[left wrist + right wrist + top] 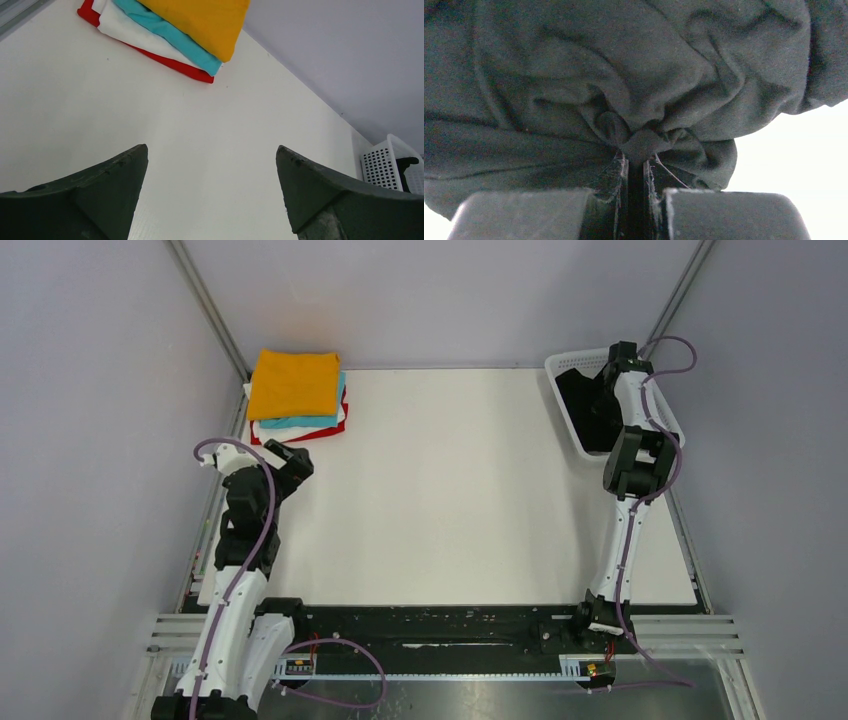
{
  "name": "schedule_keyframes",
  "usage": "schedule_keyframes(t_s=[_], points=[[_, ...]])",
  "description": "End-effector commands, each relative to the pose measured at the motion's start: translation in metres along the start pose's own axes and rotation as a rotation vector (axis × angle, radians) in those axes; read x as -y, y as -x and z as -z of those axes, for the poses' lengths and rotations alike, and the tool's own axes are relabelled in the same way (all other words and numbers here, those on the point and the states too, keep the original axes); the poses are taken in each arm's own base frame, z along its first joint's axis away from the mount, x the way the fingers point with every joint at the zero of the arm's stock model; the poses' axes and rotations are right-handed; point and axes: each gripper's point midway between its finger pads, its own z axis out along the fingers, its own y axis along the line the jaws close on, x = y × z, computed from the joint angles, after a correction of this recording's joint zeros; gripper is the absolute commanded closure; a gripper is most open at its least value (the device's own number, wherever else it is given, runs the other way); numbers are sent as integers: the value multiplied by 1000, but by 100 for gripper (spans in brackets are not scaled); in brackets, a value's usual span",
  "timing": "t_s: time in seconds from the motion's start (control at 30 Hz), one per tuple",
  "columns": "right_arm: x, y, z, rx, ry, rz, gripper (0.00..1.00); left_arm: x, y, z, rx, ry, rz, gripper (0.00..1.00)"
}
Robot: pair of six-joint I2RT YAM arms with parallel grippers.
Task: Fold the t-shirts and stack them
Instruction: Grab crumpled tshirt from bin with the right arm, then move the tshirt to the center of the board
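Observation:
A stack of folded t-shirts sits at the table's back left: orange [294, 382] on top, then turquoise [330, 420], white [268, 427] and red [318, 435]. It also shows in the left wrist view, orange [210, 22] uppermost. The black t-shirt [577, 400] lies crumpled in the white mesh basket [560, 365] at the back right. My right gripper [636, 157] is down in the basket, shut on a pinch of the black t-shirt [624, 75]. My left gripper [212, 165] is open and empty over bare table, just in front of the stack.
The basket's corner shows at the far right of the left wrist view [382, 165]. The white table [450, 490] has metal frame posts at its back corners and grey walls around it.

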Motion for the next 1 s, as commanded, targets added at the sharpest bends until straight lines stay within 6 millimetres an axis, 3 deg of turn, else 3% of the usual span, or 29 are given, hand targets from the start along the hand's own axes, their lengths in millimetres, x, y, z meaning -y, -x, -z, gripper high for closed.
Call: schedule_keyframes(t_s=[0.0, 0.13, 0.2, 0.3, 0.33, 0.4, 0.6, 0.77, 0.87, 0.97], points=[[-25, 52, 78, 189, 204, 39, 100, 7, 18, 7, 58, -18, 11, 1], [-32, 91, 160, 373, 360, 29, 100, 14, 18, 11, 50, -57, 8, 1], [-35, 99, 204, 434, 456, 32, 100, 17, 16, 13, 41, -75, 7, 1], [-41, 102, 272, 524, 626, 49, 100, 22, 15, 15, 30, -103, 10, 1], [-40, 102, 304, 570, 688, 56, 100, 23, 14, 16, 29, -109, 12, 1], [-41, 94, 346, 617, 783, 81, 100, 26, 15, 18, 29, -128, 18, 1], [-63, 42, 478, 687, 1115, 240, 100, 36, 13, 27, 10, -187, 30, 1], [-90, -35, 576, 722, 1331, 466, 100, 35, 10, 37, -10, -185, 42, 1], [-102, -75, 608, 680, 1459, 561, 100, 33, 11, 44, -6, -181, 57, 1], [-122, -116, 597, 593, 1504, 670, 100, 32, 9, 49, -15, -181, 81, 1]])
